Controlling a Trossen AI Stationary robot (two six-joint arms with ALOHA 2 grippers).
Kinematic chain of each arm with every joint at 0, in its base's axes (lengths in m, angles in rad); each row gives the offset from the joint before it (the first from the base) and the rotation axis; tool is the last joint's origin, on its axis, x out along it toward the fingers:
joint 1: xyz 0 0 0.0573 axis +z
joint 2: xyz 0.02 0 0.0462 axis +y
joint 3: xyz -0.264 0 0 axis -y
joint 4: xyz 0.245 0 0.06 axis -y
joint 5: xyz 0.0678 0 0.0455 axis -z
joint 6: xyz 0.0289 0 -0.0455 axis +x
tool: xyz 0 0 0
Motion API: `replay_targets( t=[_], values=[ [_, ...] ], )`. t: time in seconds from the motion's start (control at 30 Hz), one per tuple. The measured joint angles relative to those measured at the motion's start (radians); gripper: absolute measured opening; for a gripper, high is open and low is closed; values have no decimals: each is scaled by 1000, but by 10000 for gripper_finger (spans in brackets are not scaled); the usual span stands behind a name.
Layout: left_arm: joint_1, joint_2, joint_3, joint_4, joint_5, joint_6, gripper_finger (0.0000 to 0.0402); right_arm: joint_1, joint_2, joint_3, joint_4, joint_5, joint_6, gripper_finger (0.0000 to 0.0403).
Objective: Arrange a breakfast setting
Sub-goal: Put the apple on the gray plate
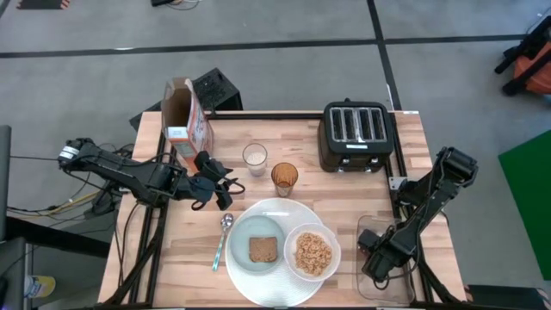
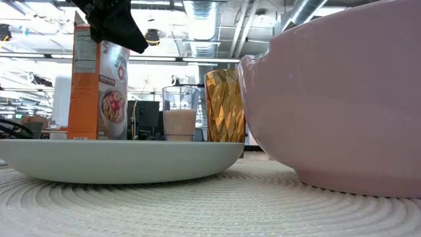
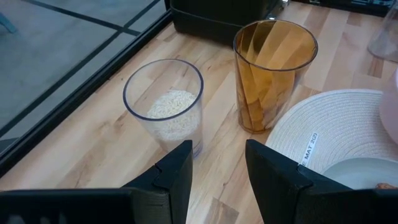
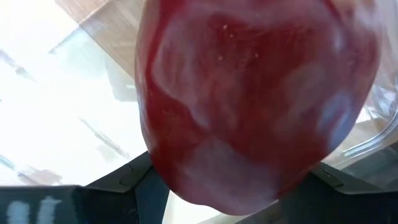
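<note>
Two arms worked at the desk [image 1: 172, 258]. The right tool [image 1: 376, 263] sat low in a clear tray [image 1: 368, 288] at the desk's right edge, part open around the dark red fruit [image 4: 255, 106] (it filled that arm's own camera). The large round white placemat [image 1: 275, 210], with the white bowl [image 1: 312, 252] of tan cereal and the brown toast slice [image 1: 263, 250], lay to this tool's left, so the right arm was nearer. The left tool [image 3: 217, 180] hung near the two glasses, its fingers a little apart and holding nothing.

Overhead high view, table-level low view perhaps touching white bowl [image 2: 342, 99]
</note>
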Motion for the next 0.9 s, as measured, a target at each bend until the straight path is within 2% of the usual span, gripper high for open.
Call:
replay_targets(
  t=[0.5, 0.9],
  values=[
    [0, 0, 0, 0, 0, -1, 137, -8, 0, 0, 20, -52, -2, 277],
    [0, 0, 0, 0, 0, -2, 137, -8, 0, 0, 34, -28, 23, 343]
  ],
)
